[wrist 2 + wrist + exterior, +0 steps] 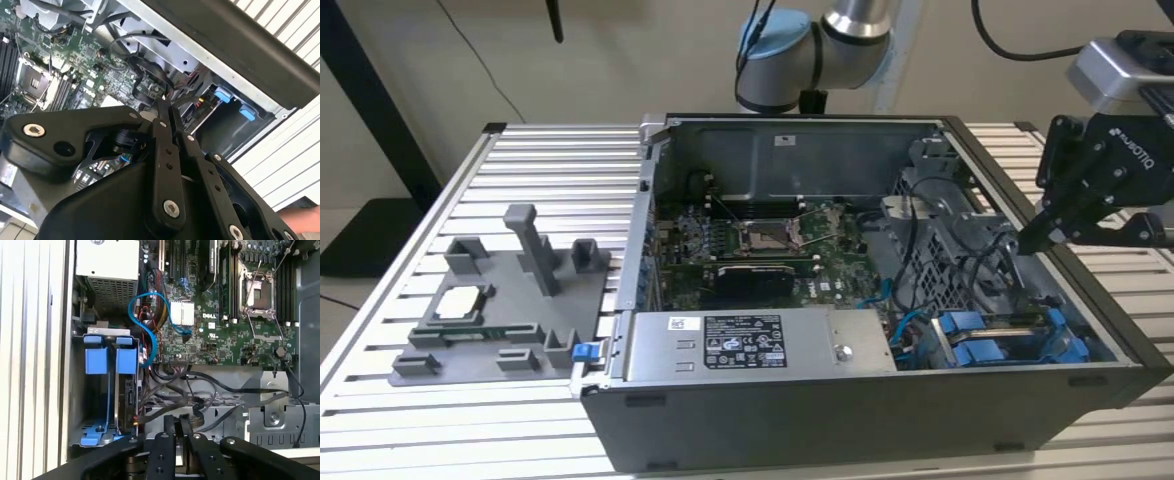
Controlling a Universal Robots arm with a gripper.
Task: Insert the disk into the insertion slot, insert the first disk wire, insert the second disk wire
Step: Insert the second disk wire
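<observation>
Tool (177, 421) with fingers pressed together, empty, hangs over cables (200, 390) beside slot (107, 390); judged best kept straight, clear of blue wire (150, 337).

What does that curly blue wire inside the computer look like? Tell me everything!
The blue wire is a thin, smooth, bright blue cable that looks like plastic. In the first wrist view it curls into a loop above the green circuit board, then runs down beside the blue tabs of the drive bay. One stretch crosses a small silver finned block. Only one of its ends is hidden among dark cables. The claw is apart from it.
</observation>
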